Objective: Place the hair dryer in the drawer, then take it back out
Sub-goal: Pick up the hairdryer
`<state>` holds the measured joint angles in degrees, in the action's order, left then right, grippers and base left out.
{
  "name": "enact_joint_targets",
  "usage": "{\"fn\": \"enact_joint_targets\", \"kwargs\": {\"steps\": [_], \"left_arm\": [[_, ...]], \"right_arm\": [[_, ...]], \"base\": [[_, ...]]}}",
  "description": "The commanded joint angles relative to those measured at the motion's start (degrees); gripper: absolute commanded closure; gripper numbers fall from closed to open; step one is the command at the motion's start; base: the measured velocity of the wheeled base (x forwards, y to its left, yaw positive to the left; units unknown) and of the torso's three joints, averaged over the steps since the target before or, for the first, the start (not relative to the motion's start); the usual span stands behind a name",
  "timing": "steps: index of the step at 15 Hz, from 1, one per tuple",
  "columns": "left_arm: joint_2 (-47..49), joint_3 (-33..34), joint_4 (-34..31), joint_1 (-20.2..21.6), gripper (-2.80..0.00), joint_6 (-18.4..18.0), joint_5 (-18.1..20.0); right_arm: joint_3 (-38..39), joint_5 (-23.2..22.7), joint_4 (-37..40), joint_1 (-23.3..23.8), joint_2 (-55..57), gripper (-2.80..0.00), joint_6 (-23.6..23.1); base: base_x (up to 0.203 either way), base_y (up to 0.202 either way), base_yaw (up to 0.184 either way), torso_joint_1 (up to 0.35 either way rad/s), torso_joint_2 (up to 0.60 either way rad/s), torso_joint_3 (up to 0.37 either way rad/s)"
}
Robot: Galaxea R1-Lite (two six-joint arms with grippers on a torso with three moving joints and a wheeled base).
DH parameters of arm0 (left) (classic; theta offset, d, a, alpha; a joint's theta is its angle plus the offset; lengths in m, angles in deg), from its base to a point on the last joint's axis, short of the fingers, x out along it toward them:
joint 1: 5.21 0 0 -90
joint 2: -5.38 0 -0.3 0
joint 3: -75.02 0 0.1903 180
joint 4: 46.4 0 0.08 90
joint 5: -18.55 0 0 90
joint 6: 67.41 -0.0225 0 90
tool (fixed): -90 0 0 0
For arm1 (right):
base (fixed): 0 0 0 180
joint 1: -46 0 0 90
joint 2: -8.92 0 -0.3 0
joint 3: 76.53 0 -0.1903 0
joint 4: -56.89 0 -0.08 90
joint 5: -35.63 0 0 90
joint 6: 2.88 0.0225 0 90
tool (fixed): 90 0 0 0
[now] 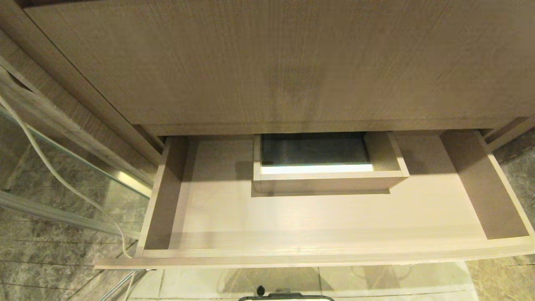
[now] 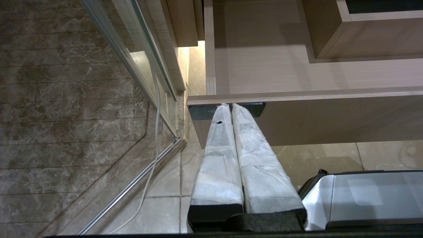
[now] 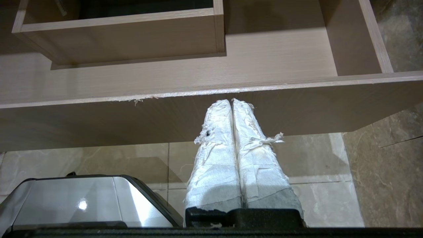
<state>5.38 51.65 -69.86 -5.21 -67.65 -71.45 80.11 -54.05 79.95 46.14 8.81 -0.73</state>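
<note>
Left gripper (image 2: 230, 105), left wrist view: two white-wrapped fingers (image 2: 219, 158) pressed together along their length, nothing between them. The tips stand just below the top edge of the front of the wide, shallow, light-brown wood-grain drawer (image 2: 330, 112), near its left corner; contact with the front cannot be confirmed. A dark plate behind the tips is mostly hidden. To the left run a glass panel with metal frame (image 2: 145, 66), a thin white cable (image 2: 155, 138) and the brown marble floor tiles (image 2: 66, 99). The silver-grey robot base (image 2: 363, 195) is cut off by the picture edge.

Right gripper (image 3: 231, 100), right wrist view: frayed white-wrapped fingers closed flat against each other, holding nothing, tips just below the drawer front's top edge, right of centre. That edge is chipped to the left of the tips. The rectangular boxed cutout (image 3: 132, 36) rises from the drawer floor; its interior is dark and cannot be read.

Head view: neither gripper appears. The drawer (image 1: 292, 255) stands pulled out beneath a taller wood-grain panel (image 1: 267, 62), which overhangs and hides its rear. The floor either side of the cutout (image 1: 326, 179) and along the front is bare. The small white hair dryer is visible in no view; its position cannot be determined.
</note>
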Motion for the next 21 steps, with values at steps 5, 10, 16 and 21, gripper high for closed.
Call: {"fn": "enact_joint_targets", "kwargs": {"steps": [5, 10, 16, 21], "left_arm": [[0.0, 0.1, 0.0, 0.0, 0.0, 0.0, 0.0], [0.0, 0.1, 0.0, 0.0, 0.0, 0.0, 0.0], [0.0, 0.0, 0.0, 0.0, 0.0, 0.0, 0.0], [-0.1, 0.1, 0.0, 0.0, 0.0, 0.0, 0.0]], "right_arm": [[0.1, 0.0, 0.0, 0.0, -0.1, 0.0, 0.1], [0.1, -0.1, 0.0, 0.0, -0.1, 0.0, 0.1], [0.1, 0.0, 0.0, 0.0, -0.1, 0.0, 0.1], [0.1, -0.1, -0.2, 0.0, -0.1, 0.0, 0.1]], "base": [[0.0, 0.0, 0.0, 0.0, 0.0, 0.0], [0.0, 0.0, 0.0, 0.0, 0.0, 0.0], [0.0, 0.0, 0.0, 0.0, 0.0, 0.0], [0.0, 0.0, 0.0, 0.0, 0.0, 0.0]]}}
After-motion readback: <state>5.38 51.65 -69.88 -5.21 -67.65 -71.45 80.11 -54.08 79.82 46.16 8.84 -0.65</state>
